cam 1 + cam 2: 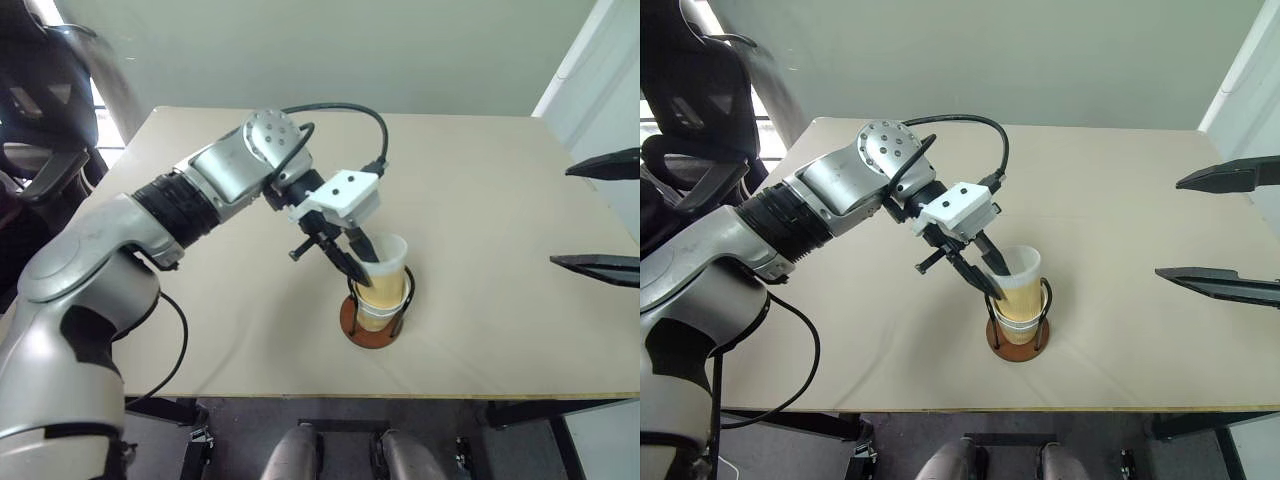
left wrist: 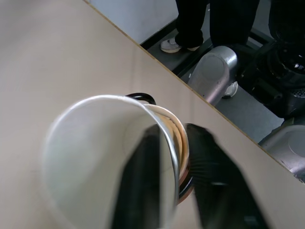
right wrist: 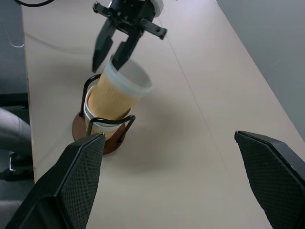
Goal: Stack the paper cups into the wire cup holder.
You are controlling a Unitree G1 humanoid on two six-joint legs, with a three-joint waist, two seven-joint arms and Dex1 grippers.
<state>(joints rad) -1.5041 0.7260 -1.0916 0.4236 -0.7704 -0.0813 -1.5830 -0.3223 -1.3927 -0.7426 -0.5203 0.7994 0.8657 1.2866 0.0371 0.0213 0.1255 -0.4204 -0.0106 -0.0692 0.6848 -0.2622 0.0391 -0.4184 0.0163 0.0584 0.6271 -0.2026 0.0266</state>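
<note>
A: Item, top paper cup: where?

B: Tilted in the wire holder, nested in the lower cups.

A: Handling?

B: Likely light, thin-walled, crushable; take the rim. Left gripper straddles it, loosened. Right gripper wide, empty.

top cup tilted in wire cup holder | holder on table, near front edge

Tan paper cups sit nested, top one tilted, in the wire cup holder.
</note>
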